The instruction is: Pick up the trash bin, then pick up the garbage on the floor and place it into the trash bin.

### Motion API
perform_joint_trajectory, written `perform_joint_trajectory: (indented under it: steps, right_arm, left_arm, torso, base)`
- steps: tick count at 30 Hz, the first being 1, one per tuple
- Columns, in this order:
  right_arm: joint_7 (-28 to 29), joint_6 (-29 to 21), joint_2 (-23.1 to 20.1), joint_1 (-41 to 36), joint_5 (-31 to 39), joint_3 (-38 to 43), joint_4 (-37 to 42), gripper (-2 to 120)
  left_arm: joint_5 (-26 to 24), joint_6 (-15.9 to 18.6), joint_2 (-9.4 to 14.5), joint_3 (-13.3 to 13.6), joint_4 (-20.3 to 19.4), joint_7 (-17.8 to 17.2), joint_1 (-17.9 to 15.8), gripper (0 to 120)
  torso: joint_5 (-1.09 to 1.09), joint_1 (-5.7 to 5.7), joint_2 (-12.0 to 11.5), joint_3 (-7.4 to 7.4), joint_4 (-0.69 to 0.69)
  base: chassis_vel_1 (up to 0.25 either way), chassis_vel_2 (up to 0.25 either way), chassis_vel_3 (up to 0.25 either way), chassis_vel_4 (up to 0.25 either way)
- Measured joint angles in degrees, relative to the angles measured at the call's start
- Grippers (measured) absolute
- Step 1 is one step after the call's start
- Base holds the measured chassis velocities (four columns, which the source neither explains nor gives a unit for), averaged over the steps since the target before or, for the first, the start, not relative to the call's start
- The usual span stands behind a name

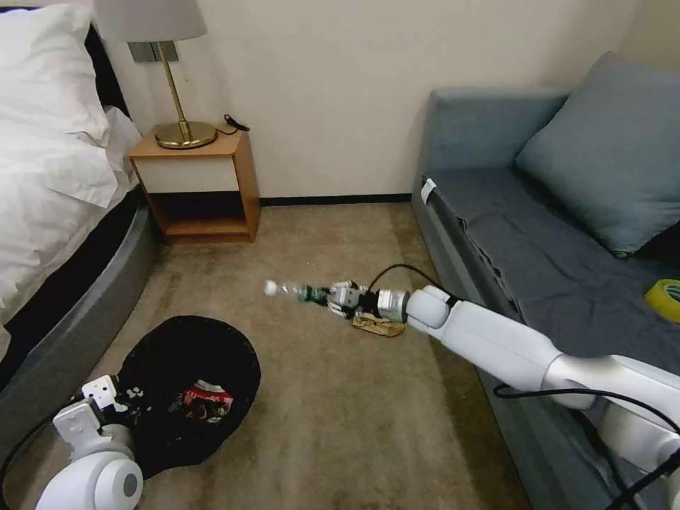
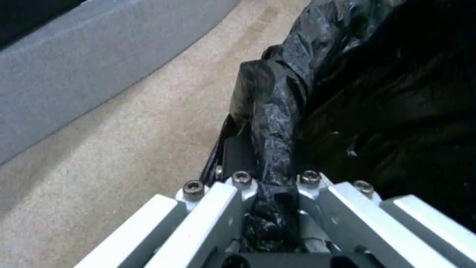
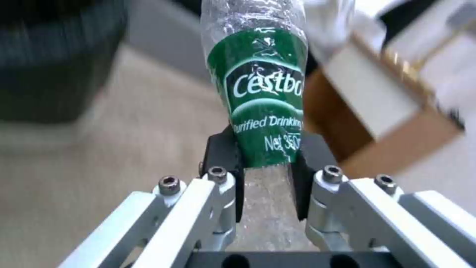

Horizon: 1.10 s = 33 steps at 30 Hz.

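Left gripper [image 2: 270, 208]: pinches rim of round black-bagged trash bin [image 1: 188, 382].
Right gripper [image 3: 267, 163]: clamps clear green-labelled plastic bottle [image 3: 260, 93] above carpet.

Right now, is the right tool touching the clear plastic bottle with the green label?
Touching. The right wrist view shows the right tool with its black pads pressed against both sides of the clear green-labelled bottle.

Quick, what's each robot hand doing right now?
Left gripper: shut on the trash bin rim.
Right gripper: shut on the bottle, above the carpet.
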Motion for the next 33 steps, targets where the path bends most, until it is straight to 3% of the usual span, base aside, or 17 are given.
perform_joint_trajectory:
  steps: [5, 8, 13, 22, 24, 26, 27, 31, 33]
  right_arm:
    - [3.7, -3.5, 0.5, 0.1, 4.1, -3.0, 8.4, 16]
    - [7.4, -5.3, 4.7, 0.0, 6.2, -7.1, 11.8, 16]
    - [9.7, -6.8, 9.3, 0.1, 7.4, -12.1, 12.2, 16]
    - [12.5, -7.4, 11.4, -0.1, 7.0, -16.6, 11.0, 16]
    - [13.5, -8.0, 11.5, -0.2, 6.9, -16.8, 11.0, 25]
    - [13.6, -8.0, 11.5, -0.2, 6.9, -16.8, 11.0, 25]
    - [14.1, -8.4, 11.5, -0.2, 6.9, -16.8, 11.0, 36]
    - [14.2, -8.5, 11.5, -0.2, 6.9, -16.9, 10.8, 47]
    - [14.2, -8.5, 11.5, -0.2, 6.9, -16.9, 10.8, 59]
  left_arm:
    - [0.0, 0.0, -0.1, 0.2, 0.3, 0.0, -0.2, 2]
    - [0.1, 0.0, -0.2, 0.3, 0.4, 0.0, -0.3, 2]
    - [0.2, 0.1, -0.4, 0.4, 0.4, 0.0, -0.7, 2]
    - [0.6, 0.1, -0.8, 0.6, 0.3, -0.1, -0.8, 2]
    - [0.6, 0.2, -0.9, 0.7, 0.3, -0.1, -0.8, 2]
    - [0.7, 0.2, -0.9, 0.7, 0.3, -0.1, -0.9, 2]
    - [0.7, 0.2, -1.0, 0.7, 0.2, -0.1, -0.9, 2]
    - [0.8, 0.2, -1.1, 0.8, 0.0, -0.1, -0.9, 2]
    - [0.8, 0.2, -1.1, 0.8, -0.1, -0.1, -0.8, 2]
  torso:
    - [-0.01, 0.00, 0.0, 0.00, -0.01]
    - [-0.01, 0.00, 0.0, 0.00, 0.02]
    - [-0.01, 0.00, 0.0, 0.00, 0.02]
    - [-0.01, 0.00, 0.0, 0.00, 0.00]
    - [-0.01, 0.00, 0.0, 0.00, 0.00]
    - [-0.01, 0.00, 0.0, 0.00, 0.00]
    - [0.00, 0.00, 0.0, 0.00, 0.00]
    - [0.00, 0.00, 0.0, 0.00, 0.00]
    - [0.00, 0.00, 0.0, 0.00, 0.00]
  base:
    - [0.000, 0.000, 0.000, 0.000]
    - [0.000, 0.000, 0.000, 0.000]
    - [0.000, 0.000, 0.000, 0.000]
    - [0.000, 0.000, 0.000, 0.000]
    - [0.000, 0.000, 0.000, 0.000]
    - [0.000, 0.000, 0.000, 0.000]
    - [0.000, 0.000, 0.000, 0.000]
    - [0.000, 0.000, 0.000, 0.000]
    - [0.000, 0.000, 0.000, 0.000]
